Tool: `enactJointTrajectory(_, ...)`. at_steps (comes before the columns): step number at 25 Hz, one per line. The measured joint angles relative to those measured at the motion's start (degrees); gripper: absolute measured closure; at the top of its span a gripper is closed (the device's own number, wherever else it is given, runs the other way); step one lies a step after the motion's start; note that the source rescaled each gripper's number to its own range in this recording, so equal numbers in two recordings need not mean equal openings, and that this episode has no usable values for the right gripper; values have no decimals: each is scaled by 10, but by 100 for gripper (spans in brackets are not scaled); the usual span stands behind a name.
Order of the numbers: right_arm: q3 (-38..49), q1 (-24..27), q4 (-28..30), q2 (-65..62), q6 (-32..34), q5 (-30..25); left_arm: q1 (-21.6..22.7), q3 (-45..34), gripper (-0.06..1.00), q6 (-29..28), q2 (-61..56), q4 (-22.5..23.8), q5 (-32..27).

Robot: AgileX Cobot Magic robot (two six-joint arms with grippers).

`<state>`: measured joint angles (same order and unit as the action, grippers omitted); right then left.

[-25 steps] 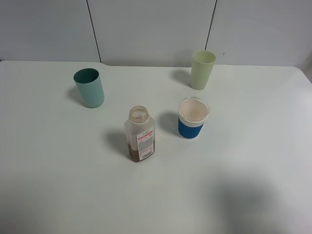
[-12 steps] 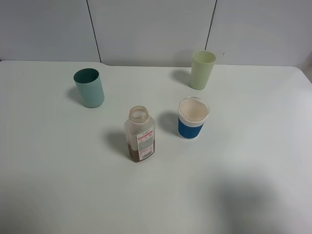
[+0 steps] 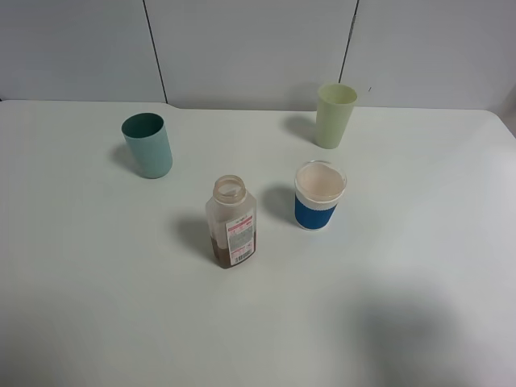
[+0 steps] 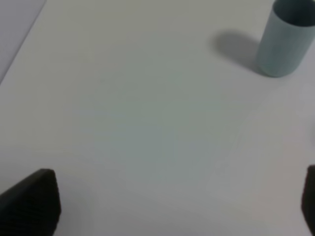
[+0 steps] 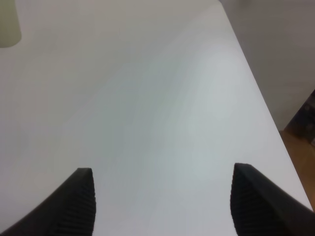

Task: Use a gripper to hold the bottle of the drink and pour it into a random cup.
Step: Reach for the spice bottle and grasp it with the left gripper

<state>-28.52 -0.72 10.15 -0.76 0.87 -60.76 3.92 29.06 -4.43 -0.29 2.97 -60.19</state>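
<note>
**Upright bottle sits toward the left arm's side**

The bottle stands mid-desk, neck up, with a little dark drink at its base. The teal cup is well apart, farther back. The left tool has its jaws spread wide, holding nothing. The right tool is likewise open and empty. Neither wrist view shows the bottle. Judgement: the left arm is nearer and should approach side-on, across the vertical axis.

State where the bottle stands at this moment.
In the exterior high view the bottle stands upright near the centre, just left of the blue-banded white cup and right of the teal cup.
</note>
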Motion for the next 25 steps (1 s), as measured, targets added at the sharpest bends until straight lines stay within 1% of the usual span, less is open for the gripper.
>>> enactJointTrajectory(13, 0, 0, 0, 0, 0, 0, 0, 0, -6, -3, 1, 0, 0)
enactJointTrajectory(18, 0, 0, 0, 0, 0, 0, 0, 1, -6, -3, 45, 1, 2)
enactJointTrajectory(20, 0, 0, 0, 0, 0, 0, 0, 7, -6, -3, 69, 1, 12)
enactJointTrajectory(25, 0, 0, 0, 0, 0, 0, 0, 26, -6, -2, 135, 1, 63)
